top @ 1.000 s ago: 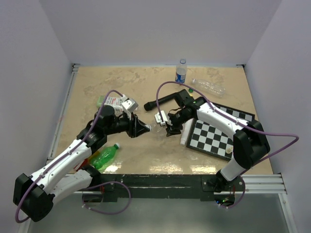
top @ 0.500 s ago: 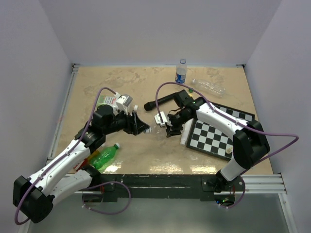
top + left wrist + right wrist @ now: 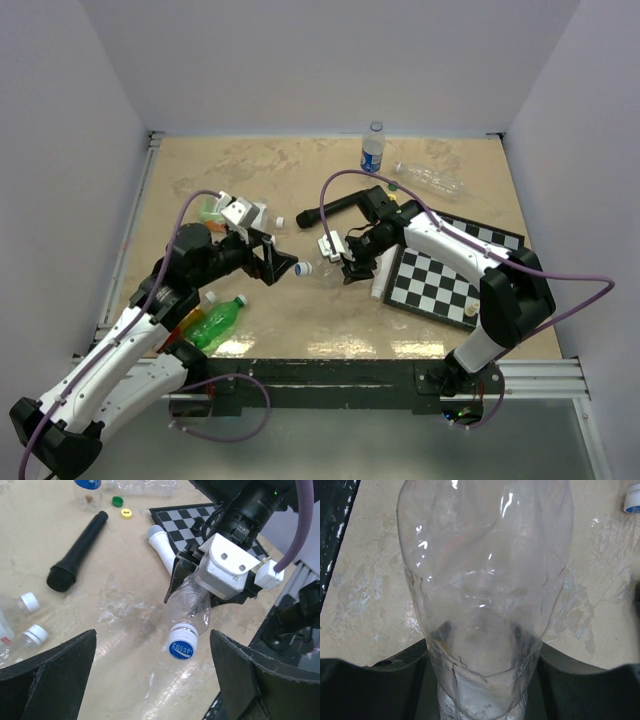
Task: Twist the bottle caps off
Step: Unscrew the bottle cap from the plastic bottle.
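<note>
Bottle cap (image 3: 181, 649) is staying on the clear bottle (image 3: 192, 605) your right fingers (image 3: 365, 690) are gripping. Your left fingers (image 3: 55, 675), just released, are standing open either side of it. Judgement: you are regripping for another twist.

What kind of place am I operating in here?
Most likely a robot lab test cell: plain white walls box in a marble-pattern tabletop edged by metal rail, and unrelated props lie scattered: a chessboard, a black microphone, plastic bottles.
</note>
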